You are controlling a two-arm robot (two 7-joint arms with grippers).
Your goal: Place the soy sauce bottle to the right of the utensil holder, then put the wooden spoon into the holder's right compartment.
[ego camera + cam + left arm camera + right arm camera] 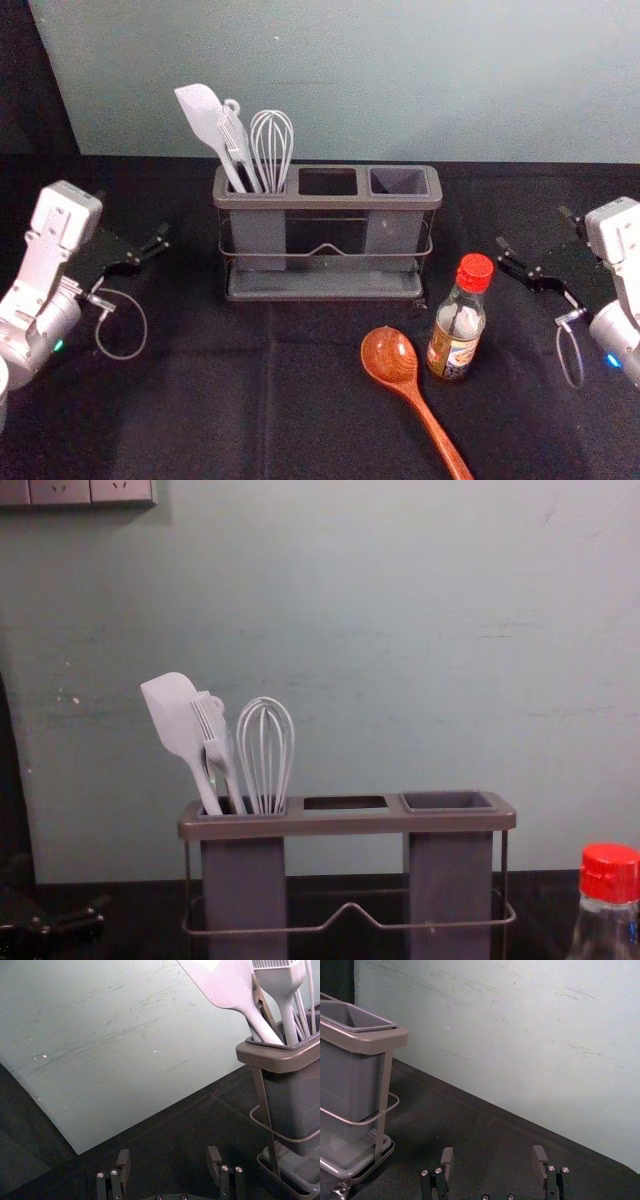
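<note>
So the right gripper (533, 228) is hanging off to the right of the rack, fingers spread wide with just air between them. Left gripper (131, 215) is over on the other side, spread the same way.

Nearer the robot from the right gripper and a bit left, the soy sauce bottle (465, 312) stands upright: bright red cap, clear glass, colorful label, brown stuff low down. Just left of that lies the wooden spoon (391, 356), glossy reddish-brown with visible grain, bowl pointing away from the robot.

The gray-brown utensil holder (325, 202) sits between the two grippers, with a pale spatula (204, 117), brush (208, 720) and whisk (272, 143) in its left compartment. It's all on a creased black cloth (200, 385), with a scuffed gray-green wall (350, 80) behind and sockets (60, 490) high up on the left.

Spoon's handle end is cut off in the head view, bottle's lower part in the chest view. The utensils' lower ends are hidden inside the compartment.
</note>
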